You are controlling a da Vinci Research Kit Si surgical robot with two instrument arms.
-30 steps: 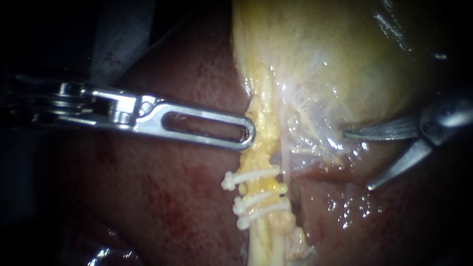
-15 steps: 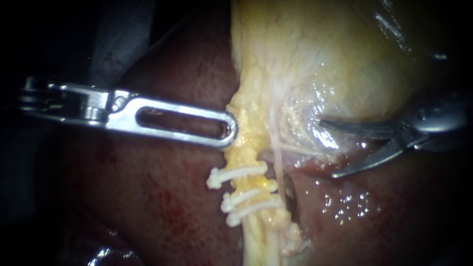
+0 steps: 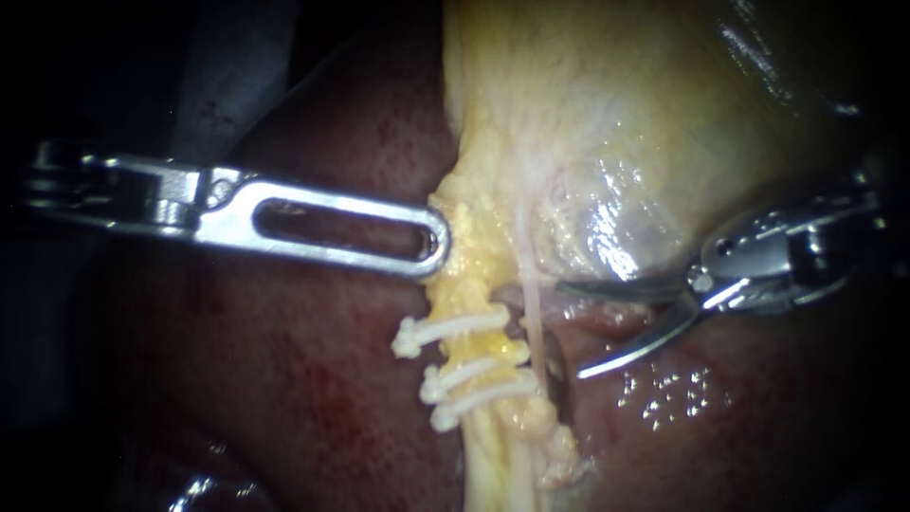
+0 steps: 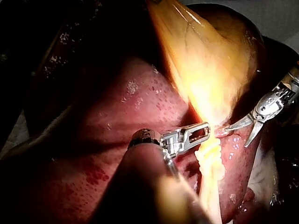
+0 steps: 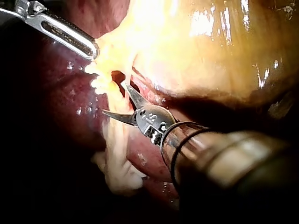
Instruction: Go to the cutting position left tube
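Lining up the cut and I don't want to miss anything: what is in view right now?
liver: one, dark red, lying under and around everything else.
gallbladder: one, yellow-tan, in the upper part of the endoscope view.
clipped tube: one, yellow and fatty, running down from the gallbladder.
clips: three, white, stacked across that tube.
thin tube: one, pale, just right of the clipped tube.
left instrument: one, silver, slotted tip at the yellow tissue just above the clips.
right instrument: one, silver, curved blades open, tips just right of the thin tube.
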